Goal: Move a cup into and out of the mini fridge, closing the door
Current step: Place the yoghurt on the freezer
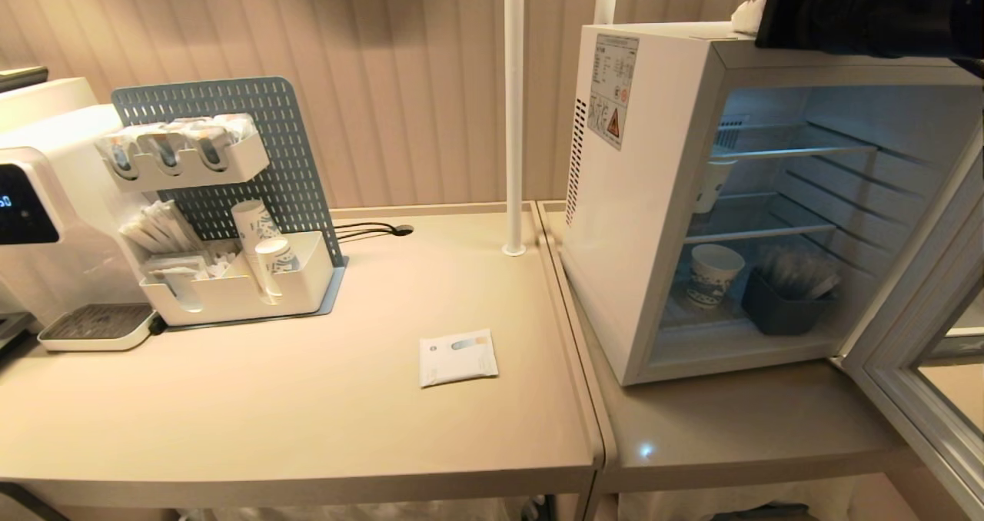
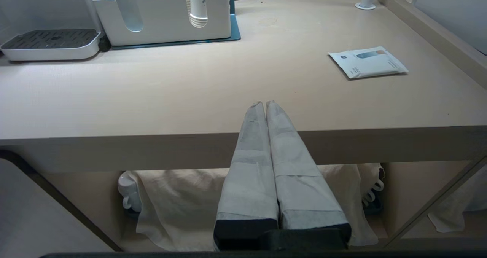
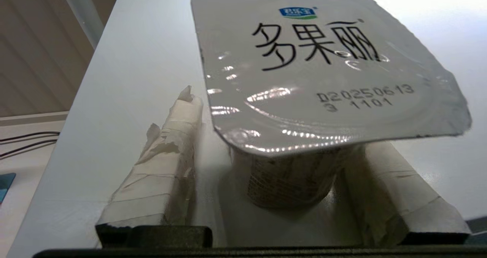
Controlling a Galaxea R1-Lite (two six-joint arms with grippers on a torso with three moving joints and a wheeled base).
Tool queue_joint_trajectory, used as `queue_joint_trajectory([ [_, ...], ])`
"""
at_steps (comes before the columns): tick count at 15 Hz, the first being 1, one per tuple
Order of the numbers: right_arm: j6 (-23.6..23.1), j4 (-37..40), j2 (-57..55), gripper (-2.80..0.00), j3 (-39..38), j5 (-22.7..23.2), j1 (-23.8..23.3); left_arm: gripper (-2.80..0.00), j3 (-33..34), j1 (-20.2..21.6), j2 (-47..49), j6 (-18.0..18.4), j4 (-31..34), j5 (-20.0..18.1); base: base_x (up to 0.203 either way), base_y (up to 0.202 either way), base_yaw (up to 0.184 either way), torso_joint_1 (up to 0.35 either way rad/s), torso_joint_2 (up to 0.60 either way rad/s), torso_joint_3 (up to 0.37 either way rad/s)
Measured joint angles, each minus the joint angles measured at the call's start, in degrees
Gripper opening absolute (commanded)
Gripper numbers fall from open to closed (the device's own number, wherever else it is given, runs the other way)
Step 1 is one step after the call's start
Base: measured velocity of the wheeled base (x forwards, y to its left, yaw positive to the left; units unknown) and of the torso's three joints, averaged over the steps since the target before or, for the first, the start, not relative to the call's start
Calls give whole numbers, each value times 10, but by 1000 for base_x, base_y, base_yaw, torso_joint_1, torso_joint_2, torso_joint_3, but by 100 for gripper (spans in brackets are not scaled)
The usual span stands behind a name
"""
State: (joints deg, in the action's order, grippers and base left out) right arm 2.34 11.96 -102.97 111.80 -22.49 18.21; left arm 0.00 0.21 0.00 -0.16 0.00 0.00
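Observation:
The cup (image 3: 323, 67), a small white tub with a sealed foil top and dark Chinese text, stands on the white top (image 3: 133, 79) of the mini fridge (image 1: 638, 221). My right gripper (image 3: 277, 144) is open around it. One taped finger (image 3: 171, 155) stands clear of the tub's side; the other is partly hidden under the lid's rim. In the head view the right arm (image 1: 869, 6) reaches over the fridge's top. The door (image 1: 915, 336) is swung wide open at the right. My left gripper (image 2: 265, 104) is shut, parked before the table's front edge.
Inside the fridge are a patterned paper cup (image 1: 713, 275), a dark container (image 1: 784, 302) and another paper cup (image 1: 711, 187) on a wire shelf. On the table lie a white packet (image 1: 458, 357), a cup organiser (image 1: 231, 275), a water dispenser (image 1: 38, 214) and a white pole (image 1: 513, 106).

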Motion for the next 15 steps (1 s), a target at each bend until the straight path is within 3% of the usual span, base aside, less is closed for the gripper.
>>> queue_joint_trajectory([
  [15, -4, 5, 134, 0, -105, 0, 0, -280, 0, 0, 0, 0, 0, 0, 0, 0, 0, 0, 0, 0],
])
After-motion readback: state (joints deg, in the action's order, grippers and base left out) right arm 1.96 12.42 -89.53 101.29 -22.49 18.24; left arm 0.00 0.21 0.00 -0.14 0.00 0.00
